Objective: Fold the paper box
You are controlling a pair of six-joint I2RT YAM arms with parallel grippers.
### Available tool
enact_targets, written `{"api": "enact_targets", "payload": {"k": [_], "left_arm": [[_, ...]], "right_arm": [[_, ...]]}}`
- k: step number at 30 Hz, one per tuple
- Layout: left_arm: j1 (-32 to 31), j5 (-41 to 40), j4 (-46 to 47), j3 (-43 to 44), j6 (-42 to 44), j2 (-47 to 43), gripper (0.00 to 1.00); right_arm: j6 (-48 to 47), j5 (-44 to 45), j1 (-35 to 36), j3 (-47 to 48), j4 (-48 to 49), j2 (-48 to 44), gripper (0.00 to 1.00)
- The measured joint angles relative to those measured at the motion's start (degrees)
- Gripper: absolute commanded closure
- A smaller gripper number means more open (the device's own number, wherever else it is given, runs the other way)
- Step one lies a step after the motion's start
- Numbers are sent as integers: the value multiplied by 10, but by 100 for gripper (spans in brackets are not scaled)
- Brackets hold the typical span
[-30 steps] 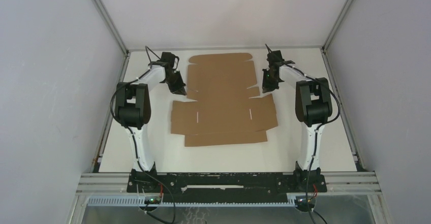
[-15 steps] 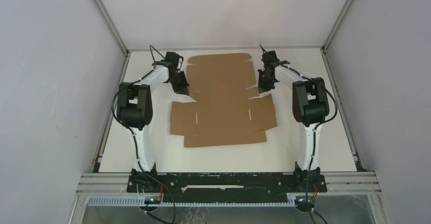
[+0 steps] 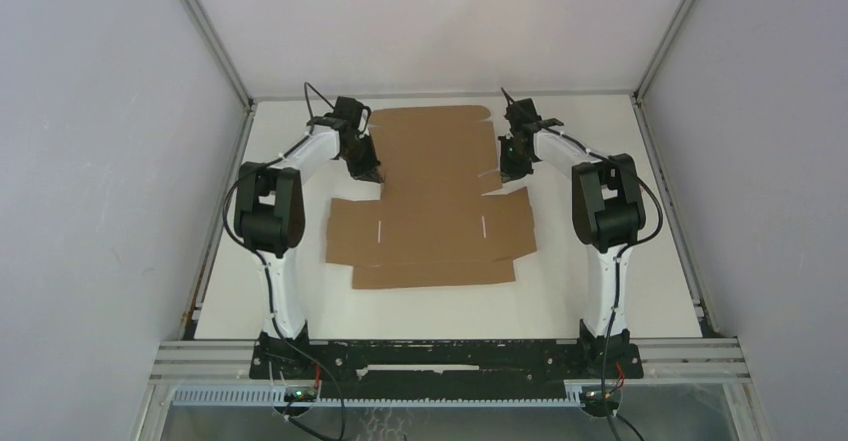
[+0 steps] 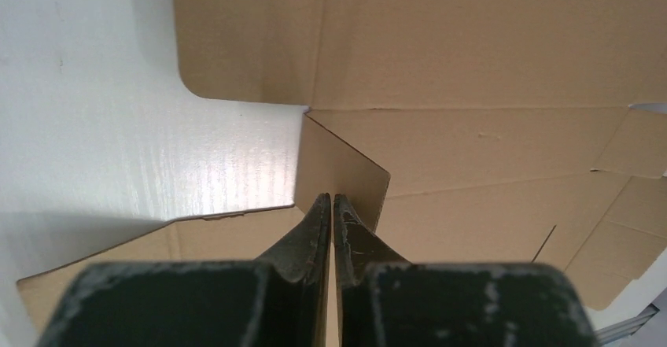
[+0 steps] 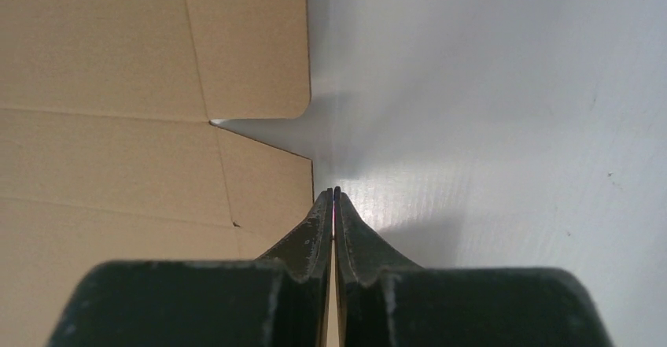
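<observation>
1. Left wrist view: the flat brown unprinted cardboard paper box (image 4: 472, 48) runs off the top, right and bottom edges. Much of it shows, from one side tab (image 4: 346, 170) across to the far side.
2. Black two-finger left gripper (image 4: 330, 199): fingers pressed together, tips at the tab's near edge. They hide the contact, so can't tell if it's pinching card or just touching.
3. Right wrist view: box cut by the left, top and bottom edges. Black right gripper (image 5: 332, 192) has its fingers together at the box's edge, covering what's beneath.
4. Top view: both sets of fingertips are too small and dark to read.
5. Finger bases are out of focus in both wrist views.
</observation>
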Motion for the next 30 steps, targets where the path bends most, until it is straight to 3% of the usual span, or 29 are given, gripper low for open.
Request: {"api": "enact_targets", "payload": {"k": [30], "left_arm": [[-34, -3, -3, 17, 0, 15, 93]], "right_arm": [[-4, -3, 53, 54, -11, -8, 90]]}}
